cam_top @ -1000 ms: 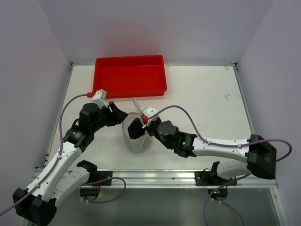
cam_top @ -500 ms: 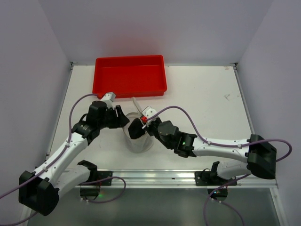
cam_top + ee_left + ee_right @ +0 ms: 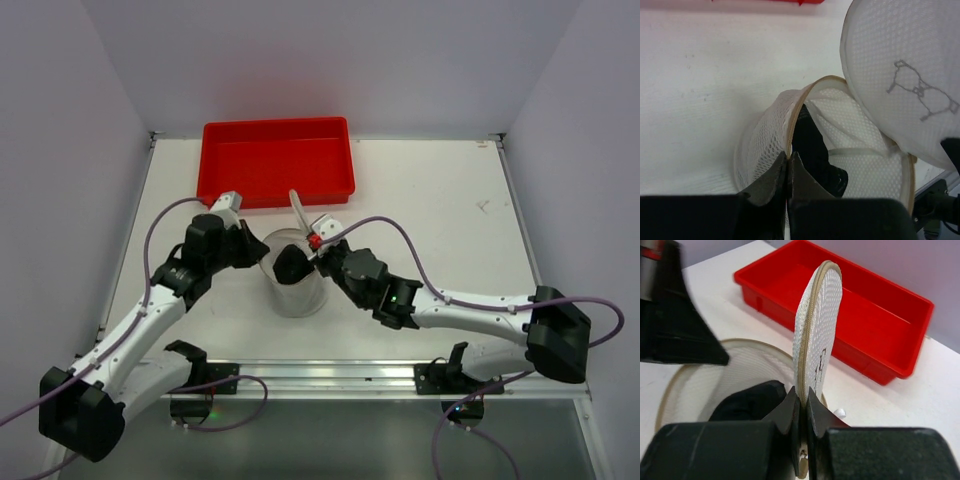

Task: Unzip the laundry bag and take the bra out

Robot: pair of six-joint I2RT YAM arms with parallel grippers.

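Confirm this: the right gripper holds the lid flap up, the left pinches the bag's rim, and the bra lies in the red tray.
Not quite: the bra lies inside the laundry bag, not the red tray, as the left wrist view shows. The rest stands.

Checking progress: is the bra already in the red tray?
No, the bra lies inside the open laundry bag, not in the red tray.

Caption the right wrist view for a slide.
Right tool pinches the laundry bag lid upright; black bra inside, red tray behind.
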